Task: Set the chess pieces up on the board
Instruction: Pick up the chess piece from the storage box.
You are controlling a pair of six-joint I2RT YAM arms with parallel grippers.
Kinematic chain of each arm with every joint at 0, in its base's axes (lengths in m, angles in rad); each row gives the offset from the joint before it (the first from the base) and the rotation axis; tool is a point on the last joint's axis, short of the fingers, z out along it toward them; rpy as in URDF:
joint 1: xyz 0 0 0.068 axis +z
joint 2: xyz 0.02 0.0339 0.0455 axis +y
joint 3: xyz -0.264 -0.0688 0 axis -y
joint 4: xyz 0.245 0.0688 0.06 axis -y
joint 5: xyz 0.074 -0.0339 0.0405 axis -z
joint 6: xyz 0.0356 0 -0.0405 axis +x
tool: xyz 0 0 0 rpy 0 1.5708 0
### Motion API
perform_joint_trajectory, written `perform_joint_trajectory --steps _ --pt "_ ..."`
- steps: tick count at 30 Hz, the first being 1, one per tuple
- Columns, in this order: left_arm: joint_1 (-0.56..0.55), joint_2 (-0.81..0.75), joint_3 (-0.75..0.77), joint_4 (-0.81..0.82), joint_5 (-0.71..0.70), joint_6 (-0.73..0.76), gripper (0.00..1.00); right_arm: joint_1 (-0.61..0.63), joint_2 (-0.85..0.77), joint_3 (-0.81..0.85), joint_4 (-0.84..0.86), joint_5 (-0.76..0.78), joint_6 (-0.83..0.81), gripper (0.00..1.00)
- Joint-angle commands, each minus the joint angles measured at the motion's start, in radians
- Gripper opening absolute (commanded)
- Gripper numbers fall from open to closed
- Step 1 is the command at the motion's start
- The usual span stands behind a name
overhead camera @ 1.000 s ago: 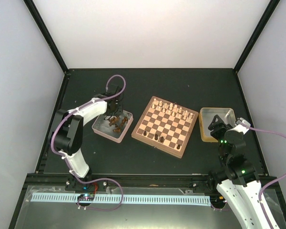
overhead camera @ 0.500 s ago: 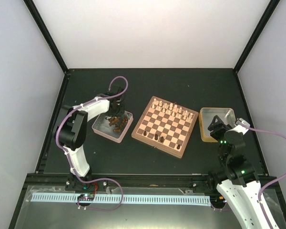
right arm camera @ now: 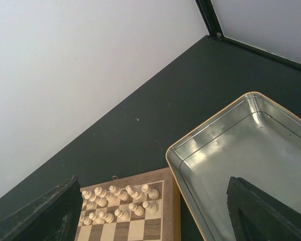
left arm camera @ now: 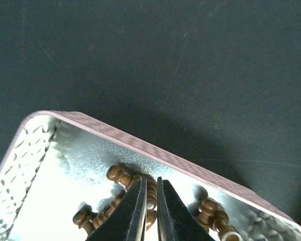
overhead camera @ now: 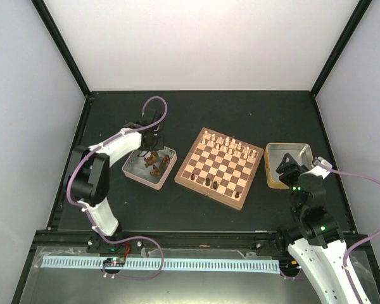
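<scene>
My left gripper point(overhead camera: 153, 147) hangs over the pink-rimmed metal tray point(overhead camera: 134, 172). In the left wrist view its fingers point(left arm camera: 150, 185) are nearly closed, with a dark brown chess piece point(left arm camera: 151, 197) pinched between them. Several more dark pieces point(left arm camera: 119, 175) lie in that tray point(left arm camera: 140, 145) and show from above point(overhead camera: 154, 162). The board point(overhead camera: 223, 168) has cream-white pieces point(overhead camera: 225, 142) along its far rows and several dark pieces point(overhead camera: 207, 182) along its near edge. My right gripper point(overhead camera: 285, 166) is open and empty over the gold tray point(overhead camera: 289, 147).
In the right wrist view my open gripper point(right arm camera: 150, 216) frames the gold tray's rim point(right arm camera: 205, 131), the board's corner point(right arm camera: 168, 211) and white pieces point(right arm camera: 121, 201). The tray holds nothing. Black frame posts stand at the table's corners.
My left gripper dipped into the pink tray among the dark pieces half a second ago and has now drawn back up a little. The right arm has not moved.
</scene>
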Motion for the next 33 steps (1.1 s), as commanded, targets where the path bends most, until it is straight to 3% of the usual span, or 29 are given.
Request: perform_joint_trajectory --steps 1,5,12,19,26,33 --pt "0.005 -0.075 -0.008 -0.016 -0.004 0.003 0.11 0.005 -0.007 -0.01 0.019 0.002 0.015 0.8" --pt "0.006 -0.038 -0.005 -0.023 0.001 0.0 0.26 0.005 -0.007 -0.013 0.019 -0.003 0.017 0.8" --pt "0.007 0.016 -0.005 -0.011 0.002 -0.011 0.35 0.005 -0.014 -0.012 0.011 -0.001 0.018 0.8" --pt "0.007 0.056 -0.015 0.003 -0.01 -0.023 0.3 0.005 -0.016 -0.012 0.009 -0.002 0.02 0.8" --pt "0.007 0.057 -0.036 0.012 0.01 -0.032 0.16 0.005 -0.016 -0.012 0.012 -0.002 0.018 0.8" --pt "0.007 0.057 -0.051 0.015 0.016 -0.041 0.19 0.005 -0.014 -0.015 0.015 -0.002 0.02 0.8"
